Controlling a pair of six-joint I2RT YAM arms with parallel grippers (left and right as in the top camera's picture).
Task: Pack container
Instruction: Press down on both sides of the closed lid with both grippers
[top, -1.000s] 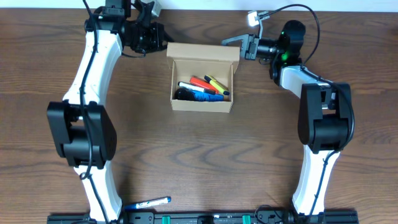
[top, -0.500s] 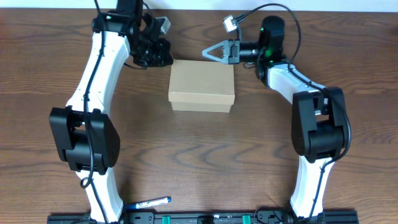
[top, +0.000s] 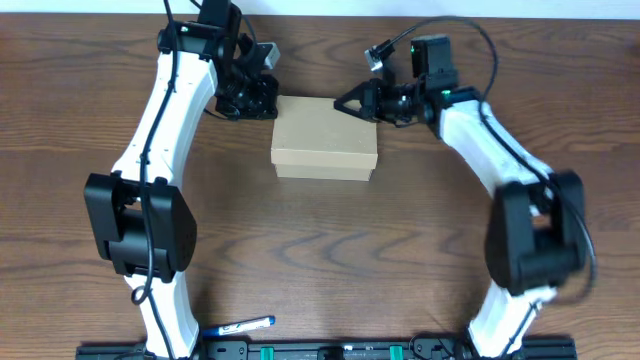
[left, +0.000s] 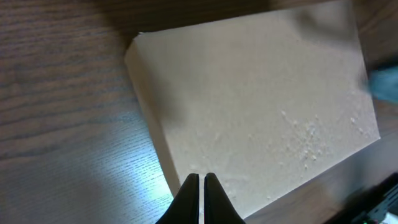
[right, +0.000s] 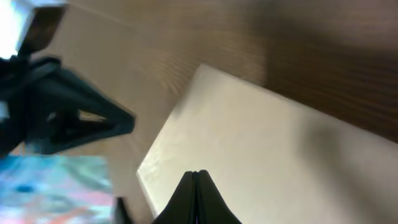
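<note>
The container (top: 325, 137) is a tan cardboard box at the table's middle back, with its flap lid down flat; whatever is inside is hidden. It fills the left wrist view (left: 261, 106) and the right wrist view (right: 273, 149). My left gripper (top: 262, 97) is shut and empty at the box's back left corner; its tips (left: 201, 182) hang over the lid's edge. My right gripper (top: 347, 102) is shut and empty over the box's back right edge; its tips (right: 194, 177) hang over the lid.
A blue and white pen (top: 240, 326) lies near the table's front edge, left of centre. The left gripper shows dark at the left of the right wrist view (right: 74, 118).
One second ago the box was open with coloured pens inside. Its lid is now down. The right gripper has swung left over the back edge and the left gripper has moved closer.
</note>
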